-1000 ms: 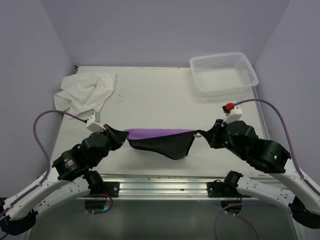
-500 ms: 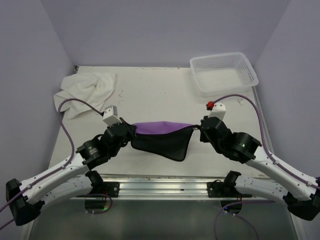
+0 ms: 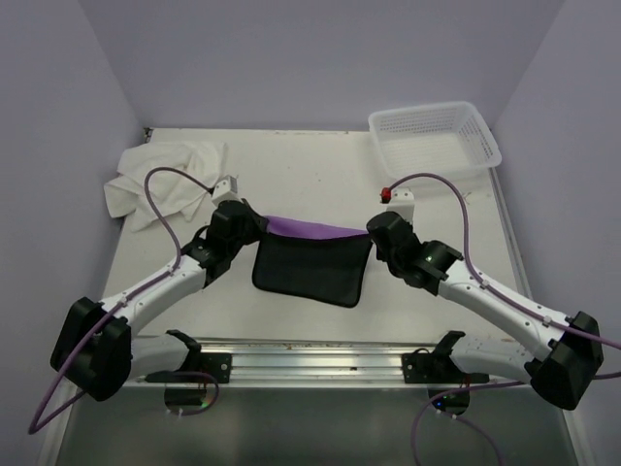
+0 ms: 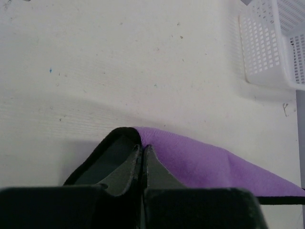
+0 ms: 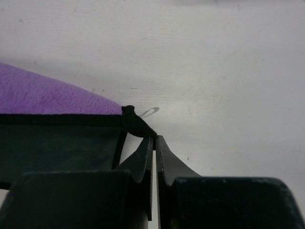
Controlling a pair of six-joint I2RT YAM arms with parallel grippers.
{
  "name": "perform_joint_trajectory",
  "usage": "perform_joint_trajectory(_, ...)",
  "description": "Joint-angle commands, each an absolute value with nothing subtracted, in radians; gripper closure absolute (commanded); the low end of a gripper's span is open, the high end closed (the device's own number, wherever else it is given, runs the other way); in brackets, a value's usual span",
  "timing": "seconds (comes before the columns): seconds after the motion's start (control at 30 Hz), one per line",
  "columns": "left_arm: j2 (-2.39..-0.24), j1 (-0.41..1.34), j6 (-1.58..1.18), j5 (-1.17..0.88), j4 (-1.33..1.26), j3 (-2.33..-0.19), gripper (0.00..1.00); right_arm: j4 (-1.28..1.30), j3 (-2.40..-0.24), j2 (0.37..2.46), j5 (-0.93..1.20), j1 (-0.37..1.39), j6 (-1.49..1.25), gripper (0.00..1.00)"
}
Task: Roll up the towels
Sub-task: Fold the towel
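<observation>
The purple towel (image 3: 309, 262) with dark edging hangs stretched between my two grippers over the table's middle, its dark side facing the camera and a purple strip along its top. My left gripper (image 3: 254, 231) is shut on its left top corner (image 4: 125, 136). My right gripper (image 3: 373, 241) is shut on its right top corner (image 5: 136, 124). The purple face shows in the left wrist view (image 4: 209, 162) and the right wrist view (image 5: 43, 95). The large white towel (image 3: 160, 180) lies crumpled at the back left of the table.
A white perforated basket (image 3: 435, 143) stands at the back right corner; its wall also shows in the left wrist view (image 4: 267, 52). Purple cables arch over both arms. A metal rail (image 3: 310, 354) runs along the table's near edge.
Both grippers have moved away from the near edge toward the table's middle, carrying the purple towel with them. The towel now hangs flatter and more spread out.
</observation>
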State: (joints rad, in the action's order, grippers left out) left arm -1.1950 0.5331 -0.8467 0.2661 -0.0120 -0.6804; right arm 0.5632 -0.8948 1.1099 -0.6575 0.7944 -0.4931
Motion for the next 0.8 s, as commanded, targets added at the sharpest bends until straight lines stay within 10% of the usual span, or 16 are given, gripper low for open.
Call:
perform_joint_trajectory(0.0,-1.258,0.465,-0.793,0.088,-0.17,-0.707,1.0,0.473,-0.873,1.114,-0.617,0.761,-0.454,1.0)
perform_joint_trajectory(0.77,-1.195,0.33,-0.888,-0.183,-0.232,-0.454,1.0,0.457,-0.692,1.037,-0.344,0.758,-0.506,1.0)
